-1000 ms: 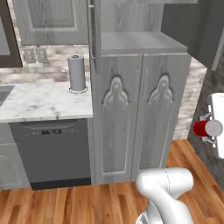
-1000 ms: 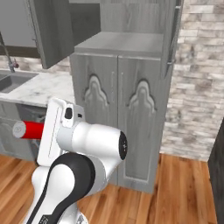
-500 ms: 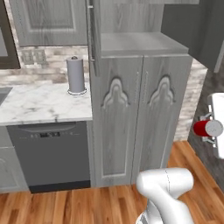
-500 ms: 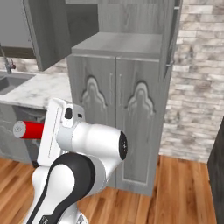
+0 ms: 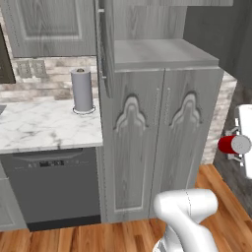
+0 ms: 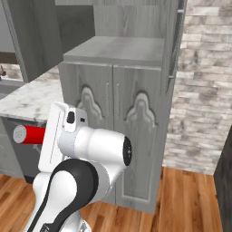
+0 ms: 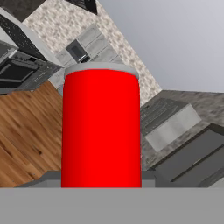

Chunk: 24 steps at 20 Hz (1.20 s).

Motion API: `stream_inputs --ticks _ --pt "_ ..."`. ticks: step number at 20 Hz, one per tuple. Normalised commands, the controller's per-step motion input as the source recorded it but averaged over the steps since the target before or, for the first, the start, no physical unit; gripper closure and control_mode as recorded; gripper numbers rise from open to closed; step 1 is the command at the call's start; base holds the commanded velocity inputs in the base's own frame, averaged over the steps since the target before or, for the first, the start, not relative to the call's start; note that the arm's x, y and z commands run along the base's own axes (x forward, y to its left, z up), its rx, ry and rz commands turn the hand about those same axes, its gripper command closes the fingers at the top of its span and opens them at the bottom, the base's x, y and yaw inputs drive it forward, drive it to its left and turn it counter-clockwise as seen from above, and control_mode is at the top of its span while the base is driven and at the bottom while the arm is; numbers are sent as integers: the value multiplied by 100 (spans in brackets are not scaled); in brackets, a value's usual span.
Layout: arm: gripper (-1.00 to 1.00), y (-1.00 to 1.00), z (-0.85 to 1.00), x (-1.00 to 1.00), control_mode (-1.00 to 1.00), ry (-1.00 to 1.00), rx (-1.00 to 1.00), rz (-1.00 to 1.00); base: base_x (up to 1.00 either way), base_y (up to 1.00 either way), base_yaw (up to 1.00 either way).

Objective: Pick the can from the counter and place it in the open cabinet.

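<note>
In the left base view the can (image 5: 234,145) hangs in the air at the right edge, well right of the cabinet (image 5: 162,133), lying level with its silver end toward the camera. In the right base view it (image 6: 28,134) juts sideways from the white hand, silver end leftward, beside the counter (image 6: 31,97). In the hand view the can (image 7: 101,131) stands lengthwise straight ahead; the fingers are hidden behind it, so I cannot tell their hold.

Can (image 5: 234,145): red cylinder, silver end, lying sideways in air, well right of cabinet (image 5: 162,133), level with arched doors. Cabinet: grey wood-grain, flat shelf bare, upper door swung open, lower doors shut.
</note>
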Motion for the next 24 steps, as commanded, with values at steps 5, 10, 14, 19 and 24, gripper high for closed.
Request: stream_inputs --ticks 5,10,14,19,24 --pt "100 0 0 0 100 0 0 0 39 5 -4" --pt "100 0 0 0 100 0 0 0 18 0 -6" --pt "100 0 0 0 100 0 0 0 21 1 -10" --pt "100 0 0 0 100 0 0 0 33 12 -17" --pt "100 0 0 0 100 0 0 0 38 17 -18"
